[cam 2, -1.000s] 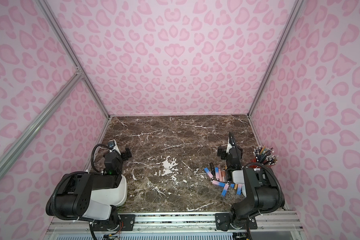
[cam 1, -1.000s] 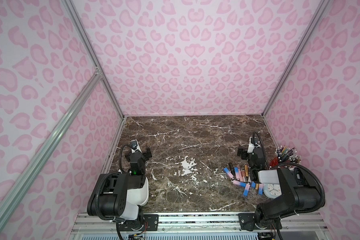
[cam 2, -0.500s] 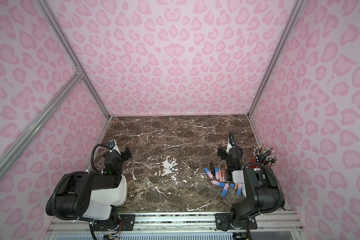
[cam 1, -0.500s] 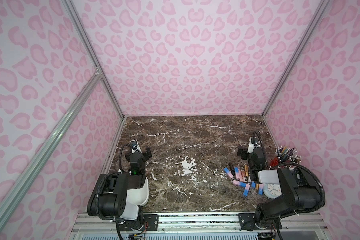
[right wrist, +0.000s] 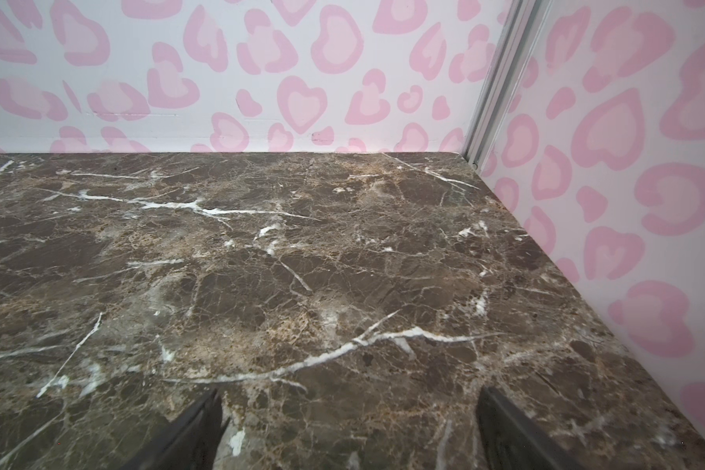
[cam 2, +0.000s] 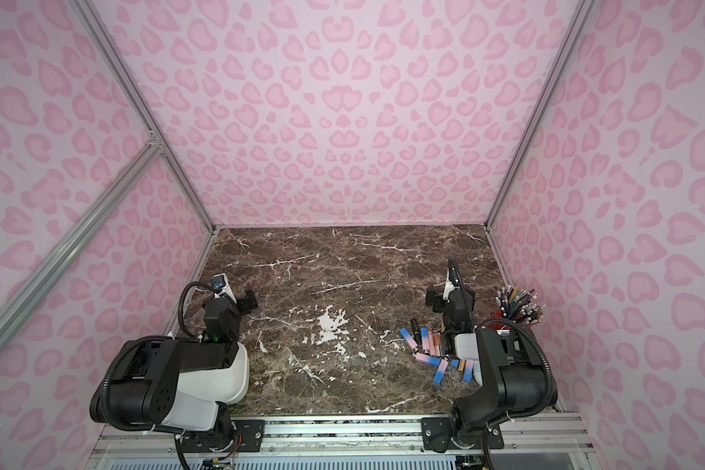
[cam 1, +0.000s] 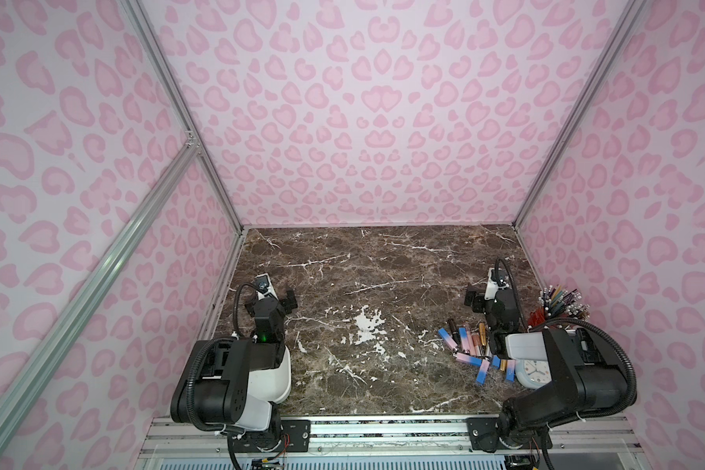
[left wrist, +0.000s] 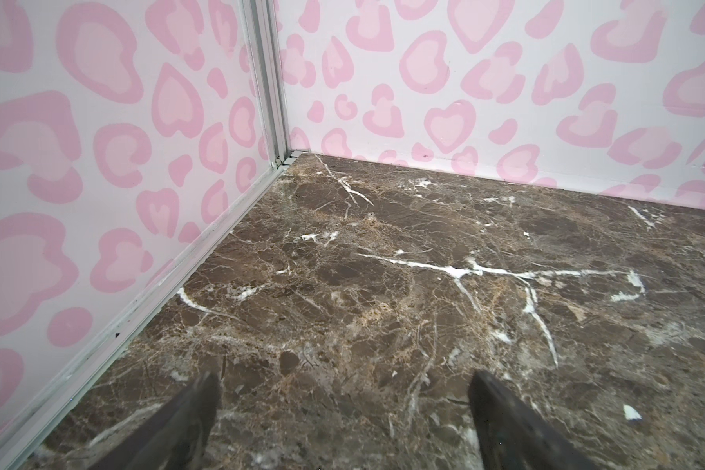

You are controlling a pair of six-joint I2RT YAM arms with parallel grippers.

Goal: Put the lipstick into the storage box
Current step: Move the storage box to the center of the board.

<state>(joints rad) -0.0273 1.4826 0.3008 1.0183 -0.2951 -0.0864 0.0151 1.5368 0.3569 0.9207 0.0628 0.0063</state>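
Observation:
Several lipsticks (cam 1: 467, 342), pink-and-blue, gold and dark tubes, lie in a loose heap on the marble at the right front, seen in both top views (cam 2: 424, 344). The storage box (cam 1: 277, 376), a white tub, sits at the left front, mostly hidden under my left arm. My left gripper (cam 1: 277, 294) hovers open beyond the box, with only bare marble between its fingertips (left wrist: 342, 392). My right gripper (cam 1: 485, 291) is open just beyond the heap, over bare marble (right wrist: 349, 407). Neither wrist view shows a lipstick or the box.
A red cup of pencils (cam 1: 556, 309) stands by the right wall. A small white clock (cam 1: 532, 370) lies at the right front, partly under my right arm. Pink-patterned walls close in the left, back and right sides of the marble top (cam 1: 383, 276).

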